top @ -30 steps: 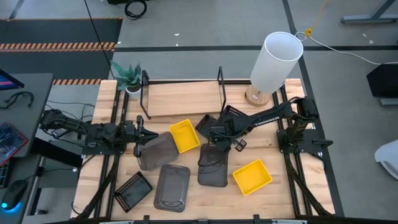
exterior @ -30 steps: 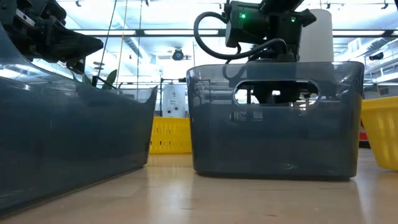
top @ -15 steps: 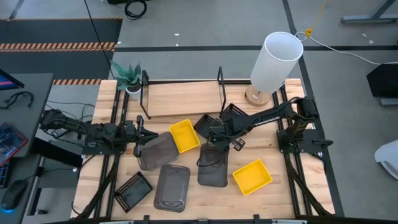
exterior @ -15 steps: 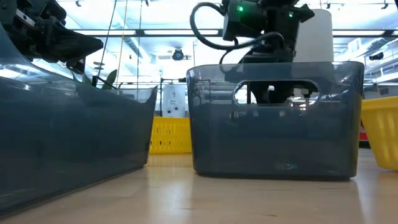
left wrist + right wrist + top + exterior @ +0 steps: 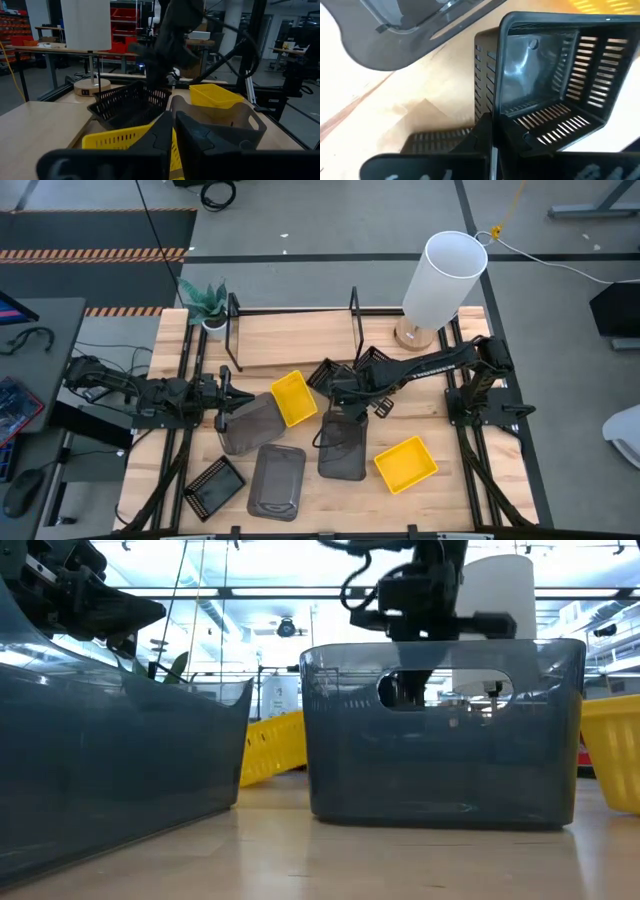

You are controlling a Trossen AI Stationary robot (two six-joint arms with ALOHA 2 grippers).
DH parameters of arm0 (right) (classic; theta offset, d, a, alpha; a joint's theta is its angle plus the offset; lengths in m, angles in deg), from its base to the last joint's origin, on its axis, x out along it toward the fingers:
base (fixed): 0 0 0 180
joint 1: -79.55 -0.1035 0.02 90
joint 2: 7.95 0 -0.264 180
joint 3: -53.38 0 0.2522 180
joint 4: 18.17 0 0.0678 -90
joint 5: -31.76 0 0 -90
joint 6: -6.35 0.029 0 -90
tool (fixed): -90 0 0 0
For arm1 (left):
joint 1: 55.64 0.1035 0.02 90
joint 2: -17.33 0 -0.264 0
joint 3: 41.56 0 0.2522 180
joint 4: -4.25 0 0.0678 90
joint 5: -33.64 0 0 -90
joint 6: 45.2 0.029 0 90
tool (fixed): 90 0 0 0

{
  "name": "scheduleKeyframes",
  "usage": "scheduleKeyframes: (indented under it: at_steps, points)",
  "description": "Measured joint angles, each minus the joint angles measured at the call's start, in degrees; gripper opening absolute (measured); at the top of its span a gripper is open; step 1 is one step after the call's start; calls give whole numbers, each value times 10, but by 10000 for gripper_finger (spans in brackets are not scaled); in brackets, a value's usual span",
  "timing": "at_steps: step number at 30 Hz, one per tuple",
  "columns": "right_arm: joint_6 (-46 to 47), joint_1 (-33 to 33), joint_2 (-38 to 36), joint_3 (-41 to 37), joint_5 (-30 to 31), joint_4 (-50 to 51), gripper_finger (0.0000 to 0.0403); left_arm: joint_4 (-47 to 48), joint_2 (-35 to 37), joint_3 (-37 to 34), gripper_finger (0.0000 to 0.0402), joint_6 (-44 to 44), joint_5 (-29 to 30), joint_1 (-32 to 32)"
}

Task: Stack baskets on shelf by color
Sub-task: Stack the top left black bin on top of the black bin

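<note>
Centrally, right tool (image 5: pixel 335 383) pinching black mesh basket's (image 5: pixel 326 375) rim, just beside yellow basket (image 5: pixel 295 398).

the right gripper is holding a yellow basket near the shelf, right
No: the right gripper holds a black mesh basket, not a yellow one. The right wrist view shows its fingers shut on that basket's slotted wall, and the high view places it just in front of the shelf.

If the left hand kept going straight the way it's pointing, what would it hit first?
Most likely the yellow basket directly ahead of the left hand, with a black mesh basket behind it. Depth is hard to judge.
</note>
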Motion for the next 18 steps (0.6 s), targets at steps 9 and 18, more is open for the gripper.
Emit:
scheduleKeyframes:
  at_steps: [9,18]
  points:
    - [54,-5,0,41,7,100,15,0,0,0,38,0,0,0]
    - [86,-20,0,41,16,150,15,0,0,0,28,0,0,0]
